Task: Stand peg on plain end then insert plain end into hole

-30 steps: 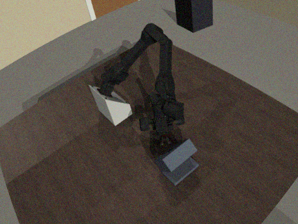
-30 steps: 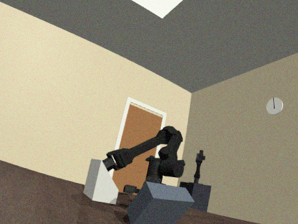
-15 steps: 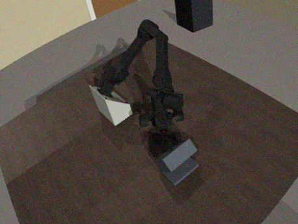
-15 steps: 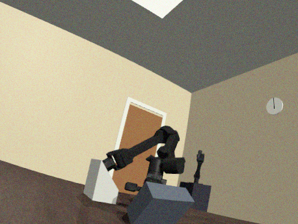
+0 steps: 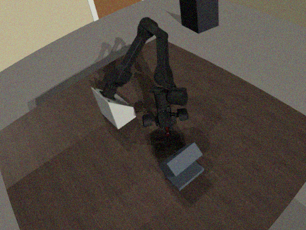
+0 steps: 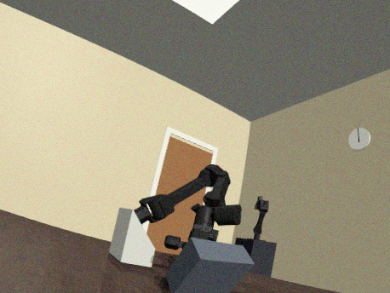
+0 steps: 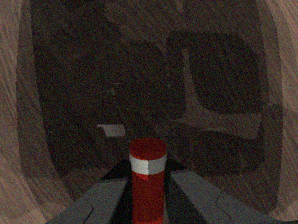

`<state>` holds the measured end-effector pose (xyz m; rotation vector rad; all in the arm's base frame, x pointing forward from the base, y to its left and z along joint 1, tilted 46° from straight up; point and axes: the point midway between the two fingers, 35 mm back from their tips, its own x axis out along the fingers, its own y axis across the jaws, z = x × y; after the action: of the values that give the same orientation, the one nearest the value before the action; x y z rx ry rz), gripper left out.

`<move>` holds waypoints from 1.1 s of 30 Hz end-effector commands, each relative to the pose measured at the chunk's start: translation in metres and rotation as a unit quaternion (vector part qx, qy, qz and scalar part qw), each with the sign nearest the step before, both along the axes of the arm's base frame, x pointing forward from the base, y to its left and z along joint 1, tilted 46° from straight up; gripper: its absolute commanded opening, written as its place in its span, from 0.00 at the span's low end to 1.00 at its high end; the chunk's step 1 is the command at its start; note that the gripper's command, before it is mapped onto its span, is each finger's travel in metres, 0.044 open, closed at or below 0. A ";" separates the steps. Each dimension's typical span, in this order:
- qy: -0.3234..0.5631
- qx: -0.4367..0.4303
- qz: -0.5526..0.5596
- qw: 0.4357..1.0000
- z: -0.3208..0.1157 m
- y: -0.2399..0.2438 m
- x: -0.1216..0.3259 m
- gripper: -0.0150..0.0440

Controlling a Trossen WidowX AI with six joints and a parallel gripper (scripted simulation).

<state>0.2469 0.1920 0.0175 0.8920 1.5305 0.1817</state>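
The peg point(image 5: 168, 131) point(image 7: 148, 192) is red, with a white band near the end that faces the wrist camera. My gripper point(image 5: 167, 128) point(image 7: 147, 169) is shut on it, one finger on each side just below the band. The peg's plain end is out of sight in the wrist view, and I cannot tell whether it touches the table. The blue-grey sloped panel point(image 5: 184, 159) point(image 6: 213, 269) stands on its base close to the gripper, on the near side in the top view. Its hole does not show. In the exterior view it hides the fingertips and peg.
A white wedge-shaped block point(image 5: 121, 115) point(image 6: 135, 244) stands under the arm's base. The brown table point(image 5: 83, 174) point(image 6: 47, 255) lies under everything. A dark box point(image 5: 208, 15) point(image 6: 264, 255) stands beyond the table. A small pale patch point(image 7: 114, 130) shows beyond the peg in the wrist view.
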 end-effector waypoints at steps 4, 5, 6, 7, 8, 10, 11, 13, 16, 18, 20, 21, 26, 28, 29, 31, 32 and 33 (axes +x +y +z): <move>-0.020 -0.013 -0.020 1.000 0.003 -0.003 -0.003 0.34; -0.022 -0.015 -0.023 0.999 0.004 -0.003 -0.003 0.34; -0.025 -0.017 -0.026 0.999 0.004 -0.003 -0.004 0.34; -0.028 -0.018 -0.028 0.999 0.005 -0.003 -0.004 0.34; -0.031 -0.020 -0.031 0.999 0.005 -0.004 -0.004 0.34; -0.037 -0.024 -0.036 0.998 0.006 -0.004 -0.005 0.34; -0.040 -0.026 -0.039 0.998 0.007 -0.004 -0.006 0.34; -0.046 -0.029 -0.044 0.998 0.008 -0.005 -0.006 0.34; -0.055 -0.035 -0.052 0.997 0.009 -0.005 -0.008 0.34; -0.061 -0.038 -0.057 0.996 0.010 -0.005 -0.008 0.34; -0.066 -0.042 -0.062 0.995 0.011 -0.006 -0.009 0.34; -0.069 -0.044 -0.065 0.995 0.012 -0.006 -0.010 0.34; -0.084 -0.053 -0.078 0.992 0.014 -0.007 -0.012 0.34; -0.090 -0.057 -0.083 0.991 0.015 -0.007 -0.013 0.34; -0.093 -0.058 -0.085 0.990 0.016 -0.007 -0.013 0.34; -0.099 -0.062 -0.090 0.989 0.017 -0.007 -0.014 0.34; -0.101 -0.064 -0.093 0.988 0.017 -0.007 -0.015 0.34; -0.104 -0.066 -0.096 0.988 0.018 -0.007 -0.015 0.34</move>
<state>0.2334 0.1862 0.0341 0.8777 1.2657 0.0482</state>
